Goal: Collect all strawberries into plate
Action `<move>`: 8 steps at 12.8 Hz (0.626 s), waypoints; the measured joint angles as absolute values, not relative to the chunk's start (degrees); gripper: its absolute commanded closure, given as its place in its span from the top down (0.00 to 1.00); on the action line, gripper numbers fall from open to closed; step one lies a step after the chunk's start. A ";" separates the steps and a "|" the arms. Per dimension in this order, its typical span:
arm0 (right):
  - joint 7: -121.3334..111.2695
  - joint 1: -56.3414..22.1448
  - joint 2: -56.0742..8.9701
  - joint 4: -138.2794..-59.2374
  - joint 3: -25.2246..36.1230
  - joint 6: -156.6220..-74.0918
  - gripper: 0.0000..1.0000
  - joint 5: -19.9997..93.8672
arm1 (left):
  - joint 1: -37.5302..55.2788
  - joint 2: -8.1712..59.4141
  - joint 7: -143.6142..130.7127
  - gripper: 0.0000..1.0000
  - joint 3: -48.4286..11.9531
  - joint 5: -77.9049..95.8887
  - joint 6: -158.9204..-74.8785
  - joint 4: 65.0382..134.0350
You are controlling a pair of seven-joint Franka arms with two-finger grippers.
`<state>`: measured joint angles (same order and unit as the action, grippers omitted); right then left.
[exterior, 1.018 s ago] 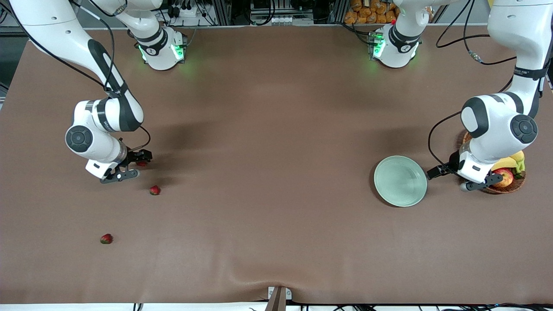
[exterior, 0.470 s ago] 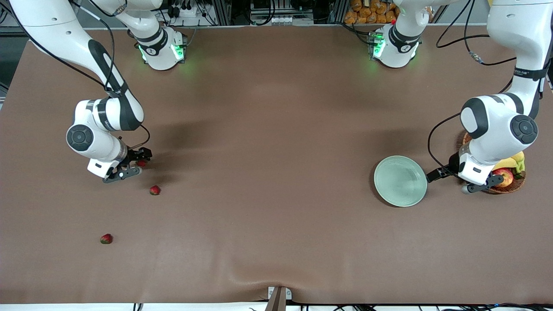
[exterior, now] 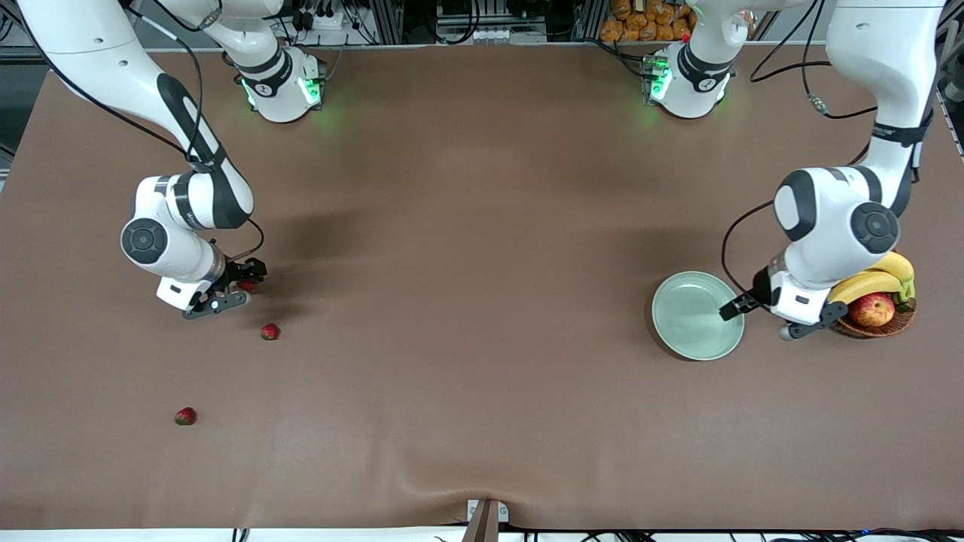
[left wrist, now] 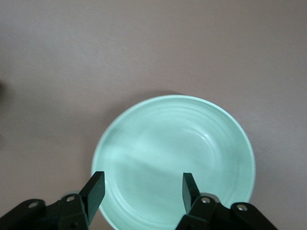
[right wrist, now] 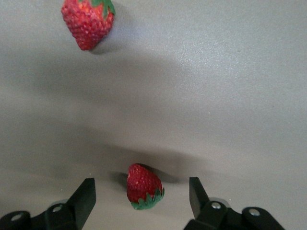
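Observation:
Three strawberries lie toward the right arm's end of the table. One strawberry (exterior: 246,286) (right wrist: 144,188) sits between the fingers of my right gripper (exterior: 236,288) (right wrist: 141,191), which is open and low over the table, touching the berry on neither side. A second strawberry (exterior: 270,331) (right wrist: 88,21) lies a little nearer the front camera. The third strawberry (exterior: 185,415) is nearer still. The pale green plate (exterior: 689,316) (left wrist: 192,139) is empty. My left gripper (exterior: 768,318) (left wrist: 142,184) is open over the plate's edge on the basket side, holding nothing.
A wicker basket (exterior: 892,324) with an apple (exterior: 872,309) and bananas (exterior: 866,282) stands beside the plate at the left arm's end of the table. The brown table cover has a small ridge at its front edge (exterior: 452,470).
My left gripper has moved from beside the basket toward the plate, one finger now over its rim, and its jaws have narrowed. My right gripper's jaws have narrowed slightly around the strawberry.

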<state>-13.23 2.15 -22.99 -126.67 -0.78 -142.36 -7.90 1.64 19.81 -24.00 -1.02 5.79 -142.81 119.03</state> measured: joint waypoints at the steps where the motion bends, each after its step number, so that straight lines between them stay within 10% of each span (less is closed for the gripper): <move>1: -13.24 2.15 -23.10 -126.68 -0.77 -142.58 0.72 -7.90 | 2.69 19.80 -25.38 0.36 -1.09 5.79 -142.80 118.92; 8: -13.24 2.16 -23.35 -126.70 -0.75 -143.14 0.32 -7.90 | 5.65 22.38 -36.44 0.28 -4.46 7.35 -142.70 116.56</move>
<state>-13.24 2.16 -23.35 -126.70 -0.75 -143.14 -7.90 5.65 22.38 -36.44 -4.46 7.35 -142.70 116.56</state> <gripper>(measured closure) 0.489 0.722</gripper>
